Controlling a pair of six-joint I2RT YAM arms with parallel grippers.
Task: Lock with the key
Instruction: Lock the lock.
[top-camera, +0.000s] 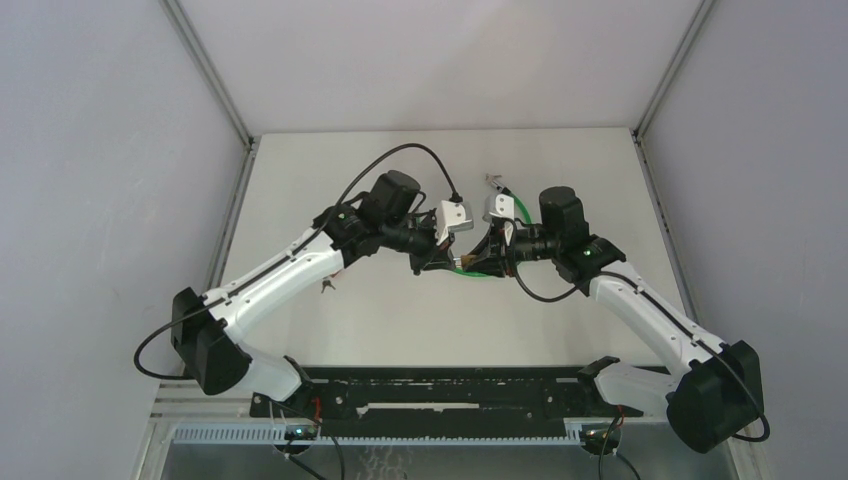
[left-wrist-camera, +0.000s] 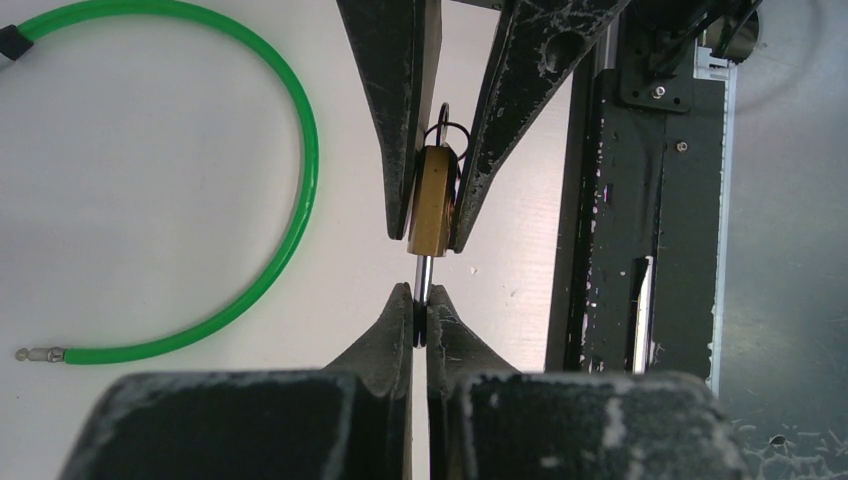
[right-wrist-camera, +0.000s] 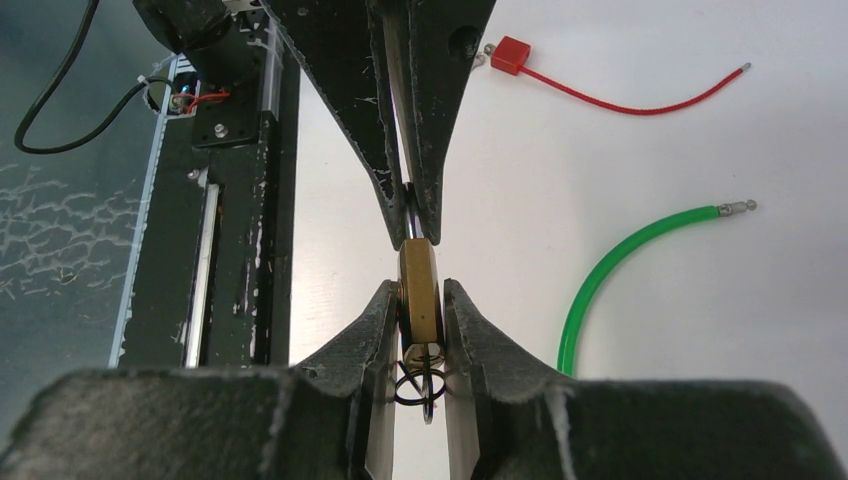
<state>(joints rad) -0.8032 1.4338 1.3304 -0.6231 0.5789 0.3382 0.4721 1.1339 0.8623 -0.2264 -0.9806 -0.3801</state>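
Silver key (left-wrist-camera: 423, 272), pinched tight in the left gripper's (left-wrist-camera: 420, 300) jaws at six o'clock in the left wrist view, runs straight into the brass padlock (left-wrist-camera: 432, 205). The right gripper's (left-wrist-camera: 432, 238) jaws clamp the padlock's flat sides from twelve o'clock. A dark wire ring (left-wrist-camera: 447, 130) loops at its far end. On the white worktop (left-wrist-camera: 150, 230) beyond, a green cable (left-wrist-camera: 300, 150) curves at nine o'clock.
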